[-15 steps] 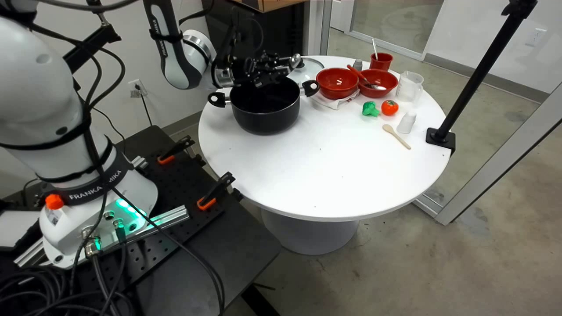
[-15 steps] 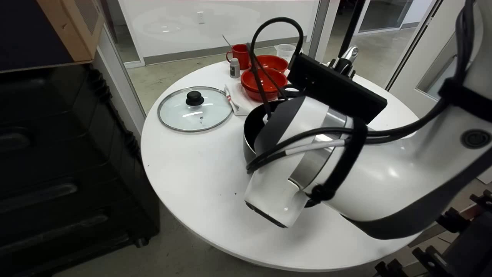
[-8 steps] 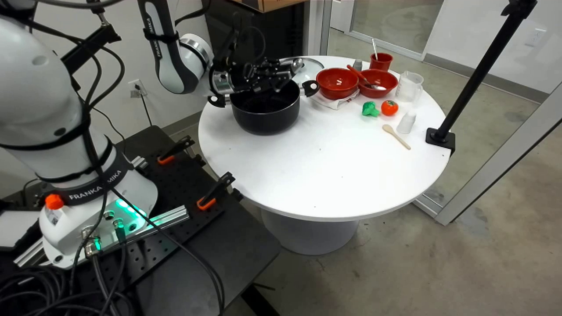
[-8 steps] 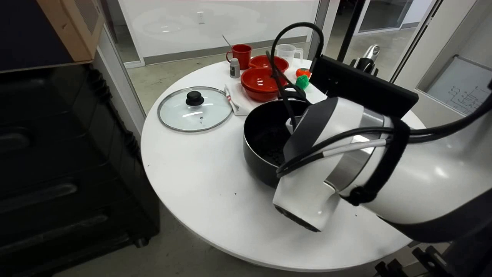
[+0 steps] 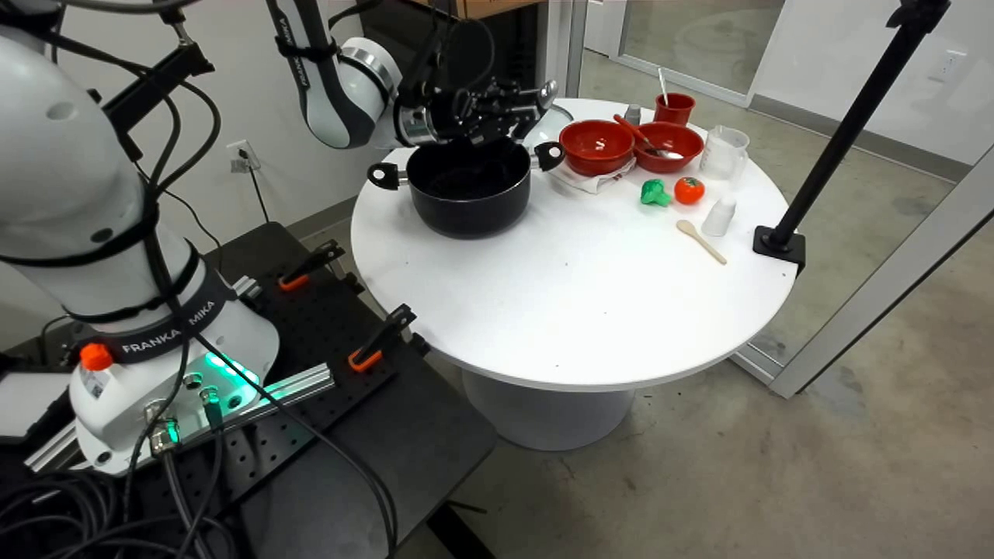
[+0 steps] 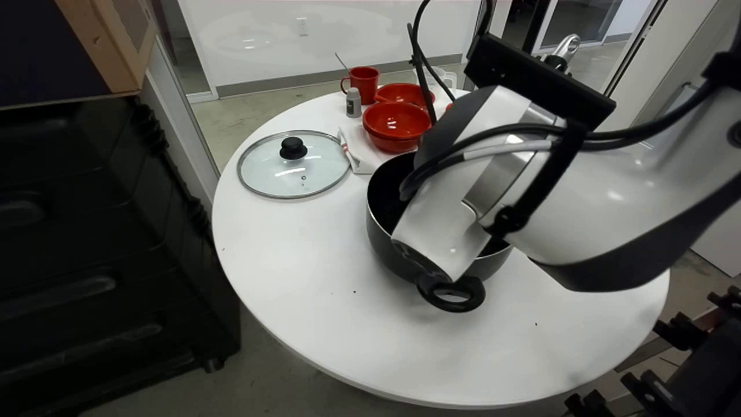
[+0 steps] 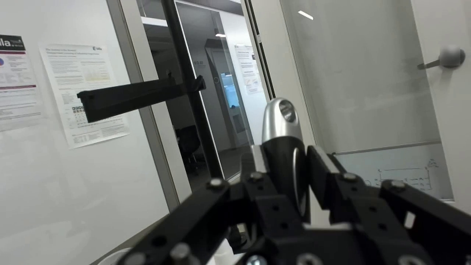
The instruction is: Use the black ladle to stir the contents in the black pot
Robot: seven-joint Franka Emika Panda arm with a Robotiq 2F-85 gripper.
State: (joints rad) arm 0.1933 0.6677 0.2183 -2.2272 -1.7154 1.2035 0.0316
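Note:
The black pot (image 5: pixel 472 213) stands on the white round table (image 5: pixel 590 310); it also shows in an exterior view (image 6: pixel 385 249), partly covered by the arm. My gripper (image 5: pixel 509 116) is over the pot's rim. In the wrist view my gripper (image 7: pixel 287 158) has its fingers on both sides of the black ladle (image 7: pixel 281 123), on its handle with the silver end. The handle end points up and away from the arm, and shows in both exterior views (image 5: pixel 548 93) (image 6: pixel 569 47). The ladle's bowl is hidden behind the gripper and pot wall. The pot's contents are too dark to make out.
A glass lid (image 6: pixel 269 165) lies beside the pot. Red bowls (image 5: pixel 596 149) on a towel (image 5: pixel 596 183), a green broccoli (image 5: pixel 655 192), a tomato (image 5: pixel 689 190), a wooden spoon (image 5: pixel 701 242) and a measuring cup (image 5: pixel 724 155) stand farther off. A black pole (image 5: pixel 854 124) rises at the table edge.
My gripper and the ladle dipped a little half a second ago and have since risen and shifted away from the robot base. The pot's near handle has come into view. The pot has stayed put.

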